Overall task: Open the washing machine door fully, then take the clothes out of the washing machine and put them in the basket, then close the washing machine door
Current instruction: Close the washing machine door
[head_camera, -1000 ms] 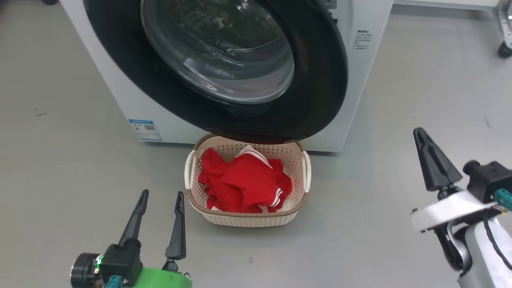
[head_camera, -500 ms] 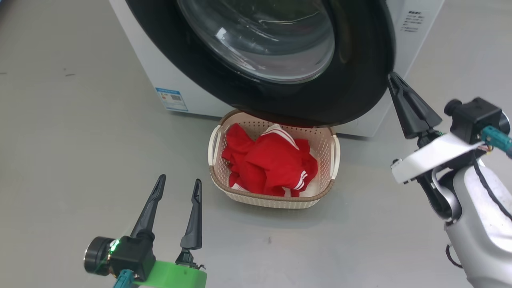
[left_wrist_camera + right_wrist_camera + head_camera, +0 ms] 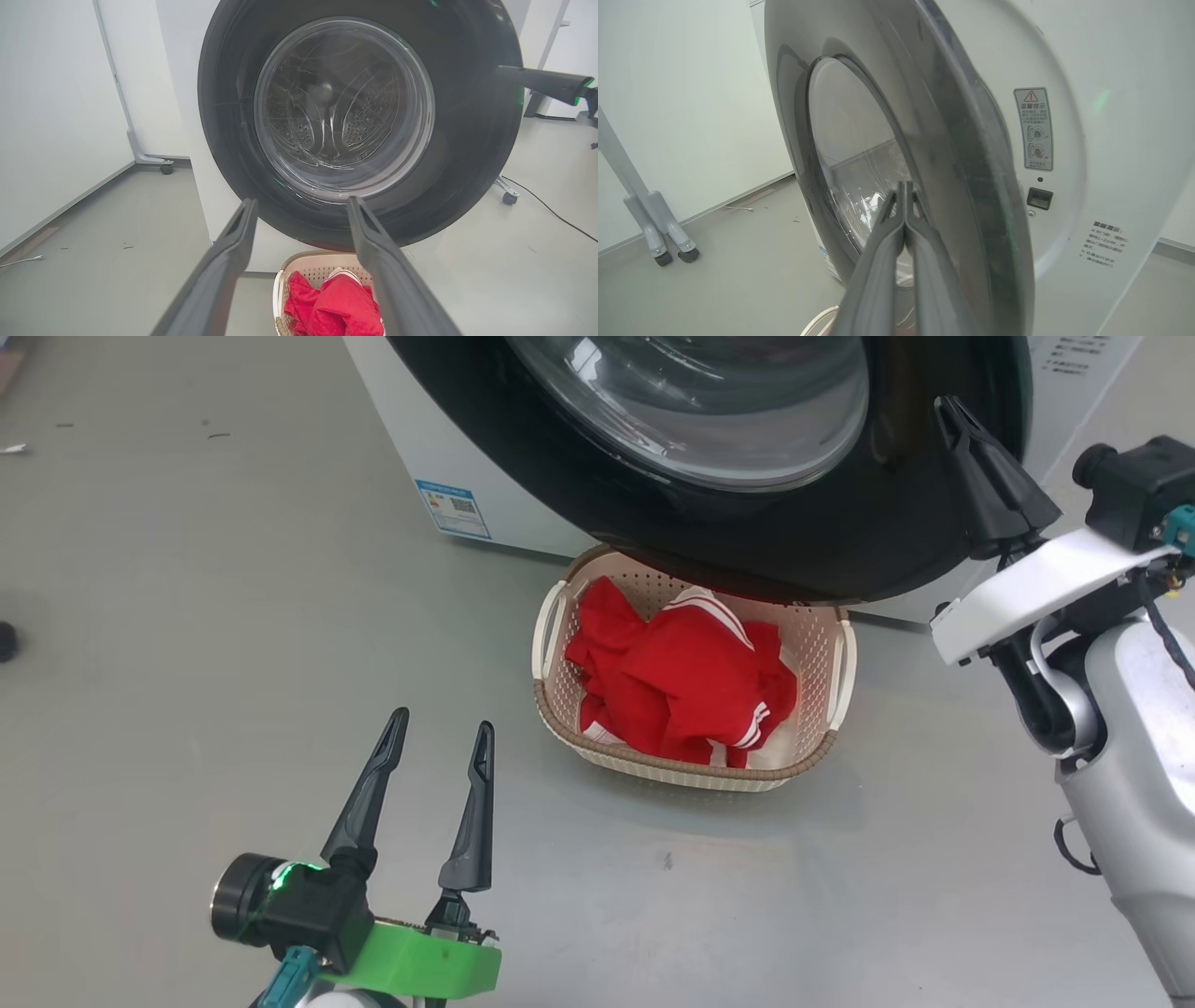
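The right gripper [image 3: 906, 189] had its two long fingers pressed together, their tips lying over the inner edge of the washing machine door [image 3: 957, 140] and its black rim. The door stood ajar from the white washing machine [image 3: 1111, 116], whose front bore a warning label [image 3: 1034, 128] above a small dark latch slot [image 3: 1039, 198].

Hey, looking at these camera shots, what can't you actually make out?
Head view: the washing machine door is cut off by the top edge; it hides the far rim of the basket.
Left wrist view: the bottom edge cuts off the clothes.
Right wrist view: warning label text too small; unclear whether the shut right jaws touch the door.
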You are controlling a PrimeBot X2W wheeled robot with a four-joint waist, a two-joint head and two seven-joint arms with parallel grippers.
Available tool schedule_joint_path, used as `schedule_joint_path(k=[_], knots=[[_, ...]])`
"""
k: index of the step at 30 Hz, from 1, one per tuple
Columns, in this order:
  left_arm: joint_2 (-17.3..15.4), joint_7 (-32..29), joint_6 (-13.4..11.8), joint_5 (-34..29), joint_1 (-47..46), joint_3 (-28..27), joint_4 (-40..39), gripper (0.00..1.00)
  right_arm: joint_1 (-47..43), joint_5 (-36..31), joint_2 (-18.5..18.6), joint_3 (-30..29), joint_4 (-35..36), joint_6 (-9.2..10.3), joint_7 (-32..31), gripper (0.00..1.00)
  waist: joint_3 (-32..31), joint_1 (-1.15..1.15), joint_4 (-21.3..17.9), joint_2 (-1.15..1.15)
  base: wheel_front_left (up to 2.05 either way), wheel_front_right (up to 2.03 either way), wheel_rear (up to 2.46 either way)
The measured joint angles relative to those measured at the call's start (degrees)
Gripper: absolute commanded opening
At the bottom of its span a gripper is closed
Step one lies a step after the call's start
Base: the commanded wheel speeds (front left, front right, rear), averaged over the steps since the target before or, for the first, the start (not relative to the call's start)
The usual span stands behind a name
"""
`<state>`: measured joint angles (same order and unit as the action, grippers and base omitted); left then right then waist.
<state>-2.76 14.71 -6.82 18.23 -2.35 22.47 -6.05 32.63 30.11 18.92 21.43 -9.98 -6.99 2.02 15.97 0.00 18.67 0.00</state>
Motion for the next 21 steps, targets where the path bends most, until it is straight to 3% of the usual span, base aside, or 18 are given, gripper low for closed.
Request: schedule_joint_path(k=[21], knots=[[0.1,0.0,0.0,0.4,-0.1,1.6,-1.3,1.0,9.0,5.8,5.6,1.2,-5.3,-0.53,-1.0,0.0,4.4,0.0,2.1,0.0,0.0,0.0,0.0]])
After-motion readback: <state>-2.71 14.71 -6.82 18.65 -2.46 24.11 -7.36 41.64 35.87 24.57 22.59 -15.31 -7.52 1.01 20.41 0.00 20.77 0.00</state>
